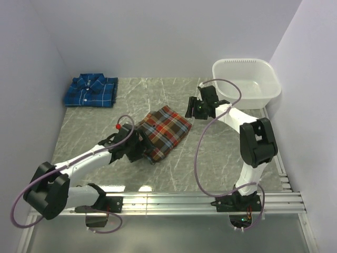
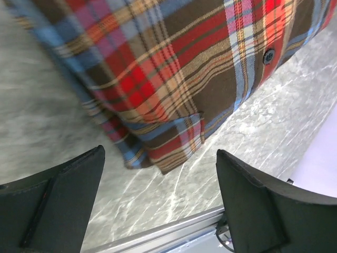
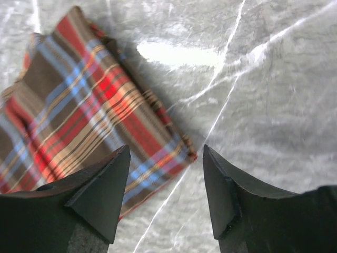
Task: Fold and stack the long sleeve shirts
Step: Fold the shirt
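Two tools stand open, gripping nothing: the left tool [image 2: 159,158] over the near-left end of the folded red-orange plaid shirt [image 1: 166,132], the right tool [image 3: 166,153] above its far-right corner. That shirt lies mid-tabletop [image 1: 221,158]; the folded blue plaid shirt [image 1: 90,90] lies at the far-left corner.

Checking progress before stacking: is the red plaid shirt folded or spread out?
Folded. The red plaid shirt lies as a compact rectangle with layered edges, and no sleeves stick out.
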### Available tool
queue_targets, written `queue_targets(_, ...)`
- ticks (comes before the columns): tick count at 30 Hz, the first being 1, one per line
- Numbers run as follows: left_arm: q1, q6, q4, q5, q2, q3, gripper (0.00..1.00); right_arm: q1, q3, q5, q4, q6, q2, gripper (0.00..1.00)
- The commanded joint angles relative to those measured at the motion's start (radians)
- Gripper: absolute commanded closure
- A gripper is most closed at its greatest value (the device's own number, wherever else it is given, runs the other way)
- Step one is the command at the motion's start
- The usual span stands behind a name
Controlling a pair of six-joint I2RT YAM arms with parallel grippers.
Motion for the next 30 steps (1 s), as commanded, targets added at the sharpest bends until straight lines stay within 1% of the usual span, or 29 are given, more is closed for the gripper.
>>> queue_targets(1, -0.029, -0.059, 0.097, -0.015, 0.068, 0.050, 0.08, -0.005, 0.062, -0.027, 0.024, -0.034, 0.040, 0.36)
queue_targets(5, -0.046, -0.054, 0.128, 0.008, 0.153, 0.067, 0.13, -0.004, 0.053, -0.041, 0.045, -0.028, 0.085, 0.37)
queue_targets(8, -0.053, -0.040, 0.111, 0.008, 0.222, 0.088, 0.18, -0.005, 0.021, -0.050, 0.073, -0.012, 0.097, 0.39)
queue_targets(9, -0.052, -0.036, 0.105, 0.011, 0.237, 0.097, 0.19, -0.005, 0.010, -0.064, 0.078, -0.009, 0.099, 0.41)
queue_targets(10, -0.052, -0.028, 0.094, 0.012, 0.258, 0.102, 0.26, -0.004, -0.006, -0.070, 0.079, -0.008, 0.099, 0.42)
queue_targets(11, -0.053, -0.024, 0.091, 0.009, 0.265, 0.105, 0.28, -0.002, -0.020, -0.078, 0.084, -0.006, 0.093, 0.43)
queue_targets(12, -0.052, -0.017, 0.090, 0.002, 0.266, 0.105, 0.30, -0.002, -0.034, -0.095, 0.090, -0.002, 0.085, 0.47)
queue_targets(13, -0.052, -0.002, 0.084, -0.011, 0.271, 0.110, 0.34, -0.002, -0.069, -0.102, 0.098, 0.006, 0.077, 0.50)
queue_targets(14, -0.043, 0.010, 0.068, -0.024, 0.274, 0.114, 0.35, -0.001, -0.088, -0.111, 0.099, 0.024, 0.056, 0.52)
queue_targets(15, -0.034, 0.042, 0.054, -0.046, 0.274, 0.128, 0.36, 0.001, -0.129, -0.134, 0.111, 0.037, 0.042, 0.57)
queue_targets(16, -0.023, 0.062, 0.047, -0.050, 0.280, 0.134, 0.44, 0.005, -0.152, -0.148, 0.119, 0.050, 0.028, 0.60)
queue_targets(18, 0.029, 0.107, 0.040, -0.051, 0.283, 0.145, 0.53, 0.013, -0.230, -0.170, 0.145, 0.098, -0.016, 0.66)
queue_targets(19, 0.052, 0.154, 0.042, -0.041, 0.286, 0.146, 0.60, 0.027, -0.258, -0.202, 0.179, 0.113, -0.030, 0.68)
queue_targets(20, 0.101, 0.179, 0.045, -0.031, 0.291, 0.151, 0.64, 0.034, -0.285, -0.217, 0.197, 0.150, -0.057, 0.69)
queue_targets(21, 0.124, 0.220, 0.044, -0.015, 0.306, 0.163, 0.74, 0.048, -0.331, -0.233, 0.232, 0.173, -0.071, 0.70)
queue_targets(24, 0.201, 0.295, 0.016, 0.015, 0.337, 0.208, 0.86, 0.108, -0.425, -0.251, 0.306, 0.279, -0.130, 0.74)
queue_targets(25, 0.216, 0.311, 0.008, 0.026, 0.363, 0.222, 0.88, 0.125, -0.442, -0.250, 0.353, 0.305, -0.144, 0.75)
queue_targets(27, 0.259, 0.338, -0.012, 0.029, 0.384, 0.257, 0.88, 0.174, -0.485, -0.228, 0.395, 0.377, -0.183, 0.74)
queue_targets(29, 0.293, 0.355, -0.021, 0.054, 0.394, 0.272, 0.84, 0.200, -0.499, -0.201, 0.420, 0.409, -0.220, 0.72)
queue_targets(30, 0.299, 0.362, -0.028, 0.054, 0.389, 0.283, 0.82, 0.208, -0.514, -0.175, 0.423, 0.414, -0.236, 0.68)
